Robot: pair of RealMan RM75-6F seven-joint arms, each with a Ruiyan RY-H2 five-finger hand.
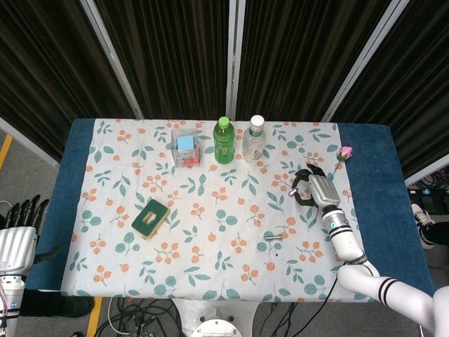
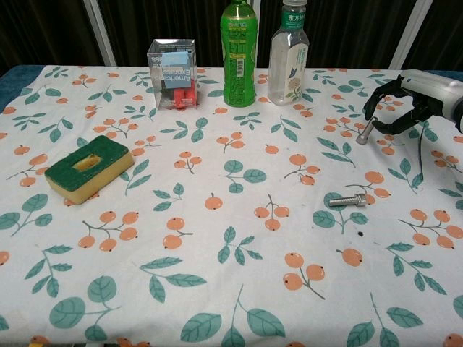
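The right robot hand (image 2: 405, 101) hangs low over the far right part of the desk (image 2: 217, 289), fingers curled downward, and pinches a small bolt (image 2: 365, 130) between its fingertips; the bolt tilts, its lower end toward the cloth. In the head view the same robot hand (image 1: 316, 188) shows with its fingers hooked toward the bottles.

A second bolt (image 2: 347, 199) lies flat on the cloth, nearer the robot than that hand and a little to its left, apart from it. A pink flower (image 1: 344, 152) lies just beyond the hand, toward the desk's far right corner.

To the hand's left along the far edge stand a clear bottle (image 2: 288, 61) and, just beside it, a green bottle (image 2: 239, 54), both upright. Further left stands a clear box (image 2: 173, 74) with red and blue pieces inside. A green-topped sponge (image 2: 90, 168) lies well away on the left side of the desk, closer to the robot.

The left robot hand (image 1: 17, 232) is off the desk, beside its left edge, palm-back up, fingers straight and apart, holding nothing.
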